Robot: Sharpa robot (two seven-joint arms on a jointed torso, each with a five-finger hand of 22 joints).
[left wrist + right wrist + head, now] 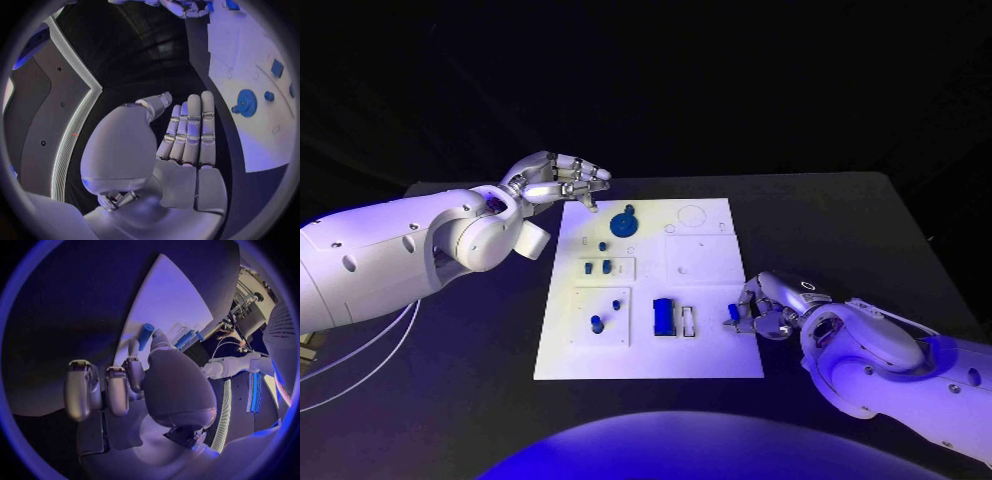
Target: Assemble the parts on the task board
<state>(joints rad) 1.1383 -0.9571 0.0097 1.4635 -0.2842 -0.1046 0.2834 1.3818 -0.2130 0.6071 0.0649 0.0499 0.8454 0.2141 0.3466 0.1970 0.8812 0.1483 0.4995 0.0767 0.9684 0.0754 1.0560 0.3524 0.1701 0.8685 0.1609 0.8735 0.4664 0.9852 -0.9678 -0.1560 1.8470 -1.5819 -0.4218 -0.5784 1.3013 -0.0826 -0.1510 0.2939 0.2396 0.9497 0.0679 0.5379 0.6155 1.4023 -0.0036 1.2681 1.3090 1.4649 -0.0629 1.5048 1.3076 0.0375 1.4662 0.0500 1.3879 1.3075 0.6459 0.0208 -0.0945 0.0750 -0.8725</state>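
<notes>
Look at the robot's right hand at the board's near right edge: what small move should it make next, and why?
Probably lift the right hand slightly and carry its small blue peg inward over the task board. The hand appears to pinch the peg at the board's right edge, not yet over any slot. The left hand hovers empty at the far left corner, clear of that path.

Left robot hand (pixel 560 180) spread; right robot hand (pixel 764 308) pinching.
</notes>
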